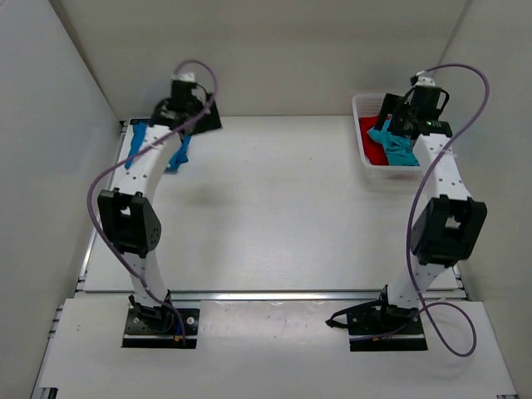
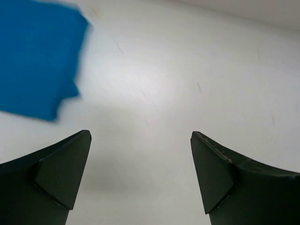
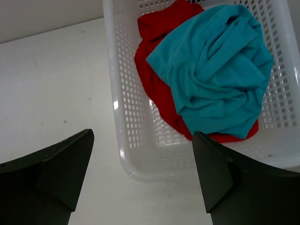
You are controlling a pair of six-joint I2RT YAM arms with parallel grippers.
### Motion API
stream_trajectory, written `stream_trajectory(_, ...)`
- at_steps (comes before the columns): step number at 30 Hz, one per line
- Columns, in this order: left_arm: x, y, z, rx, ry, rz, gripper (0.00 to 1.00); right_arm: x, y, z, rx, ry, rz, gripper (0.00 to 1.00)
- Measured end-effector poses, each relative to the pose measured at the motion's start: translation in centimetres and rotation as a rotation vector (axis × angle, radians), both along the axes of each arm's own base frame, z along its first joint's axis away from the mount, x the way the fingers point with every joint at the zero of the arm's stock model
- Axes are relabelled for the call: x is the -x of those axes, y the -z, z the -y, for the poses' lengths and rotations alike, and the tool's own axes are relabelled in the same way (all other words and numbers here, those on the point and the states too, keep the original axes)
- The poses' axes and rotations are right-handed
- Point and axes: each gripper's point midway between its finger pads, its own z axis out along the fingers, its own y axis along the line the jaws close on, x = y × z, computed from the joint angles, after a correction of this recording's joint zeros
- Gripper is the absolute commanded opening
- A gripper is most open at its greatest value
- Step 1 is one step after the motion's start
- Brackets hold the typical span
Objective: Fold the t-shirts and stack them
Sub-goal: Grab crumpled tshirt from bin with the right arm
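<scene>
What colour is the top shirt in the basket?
The top shirt is teal, clearest in the right wrist view.

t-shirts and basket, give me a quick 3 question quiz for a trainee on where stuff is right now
1. True or false: the teal shirt lies on top of the red shirt inside the white basket.
2. Where is the blue shirt? A) in the basket B) on the table, beside the open left pincer C) under the red shirt
3. Fill in: the right pincer holds nothing; its jaws stand ____.
Key: 1 true; 2 B; 3 open.
</scene>
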Motion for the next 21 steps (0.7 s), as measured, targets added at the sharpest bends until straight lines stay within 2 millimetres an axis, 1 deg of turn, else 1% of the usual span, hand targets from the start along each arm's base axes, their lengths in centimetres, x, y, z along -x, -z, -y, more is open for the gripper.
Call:
stream_trajectory(1, 1.8, 1.6, 2.7, 0.009, 0.061, -0.043, 0.99, -1.8, -0.4, 0.4, 0.006, 0.006, 0.013, 0.84)
stream_trajectory(2, 3.5, 3.5, 5.0, 0.016, 0.114, -0.091, 0.98, -3.0, -0.3, 0.7, 0.007, 0.010, 0.014, 0.84)
stream_trajectory(3, 5.5, 5.6, 6.9, 0.024, 0.166, -0.148, 0.98, -4.3, 0.0, 1.1, 0.009, 0.019, 0.012, 0.84)
stream_trajectory(4, 7.4, 7.8, 8.4, 0.032, 0.206, -0.205, 0.99, -5.2, 0.5, 1.6, 0.013, 0.032, 0.005, 0.84)
stream_trajectory(5, 9.2, 9.9, 9.3, 0.040, 0.236, -0.262, 0.99, -6.2, 1.1, 2.2, 0.018, 0.048, -0.006, 0.84)
stream_trajectory(6, 11.2, 11.9, 9.8, 0.048, 0.260, -0.324, 0.99, -6.9, 2.0, 2.8, 0.024, 0.064, -0.023, 0.84)
stream_trajectory(8, 14.0, 14.6, 9.7, 0.061, 0.273, -0.410, 0.98, -8.2, 4.0, 4.0, 0.038, 0.098, -0.061, 0.83)
stream_trajectory(9, 15.0, 15.4, 9.5, 0.067, 0.270, -0.437, 0.98, -8.8, 5.3, 4.6, 0.044, 0.115, -0.084, 0.83)
stream_trajectory(11, 16.4, 16.0, 9.0, 0.078, 0.265, -0.460, 0.99, -9.8, 7.8, 5.8, 0.058, 0.144, -0.134, 0.84)
stream_trajectory(13, 17.3, 15.5, 8.6, 0.084, 0.261, -0.453, 0.99, -10.4, 10.4, 6.9, 0.074, 0.171, -0.187, 0.83)
stream_trajectory(15, 17.5, 14.4, 8.4, 0.093, 0.260, -0.421, 0.98, -10.9, 12.9, 7.9, 0.090, 0.194, -0.226, 0.80)
stream_trajectory(16, 17.3, 13.8, 8.4, 0.098, 0.260, -0.401, 0.98, -10.8, 14.0, 8.2, 0.093, 0.198, -0.250, 0.77)
stream_trajectory(17, 17.1, 13.2, 8.4, 0.104, 0.260, -0.380, 0.99, -10.6, 14.9, 8.4, 0.090, 0.199, -0.268, 0.66)
stream_trajectory(18, 16.9, 12.9, 8.4, 0.108, 0.259, -0.365, 0.99, -10.5, 15.6, 8.5, 0.084, 0.198, -0.282, 0.45)
stream_trajectory(19, 16.8, 12.7, 8.4, 0.111, 0.258, -0.357, 0.98, -10.5, 16.0, 8.6, 0.080, 0.193, -0.288, 0.06)
stream_trajectory(20, 16.7, 12.6, 8.4, 0.112, 0.257, -0.351, 0.99, -10.4, 16.2, 8.6, 0.076, 0.187, -0.293, 0.00)
stream_trajectory(21, 16.6, 12.6, 8.4, 0.112, 0.257, -0.350, 0.99, -10.4, 16.0, 8.6, 0.065, 0.190, -0.291, 0.00)
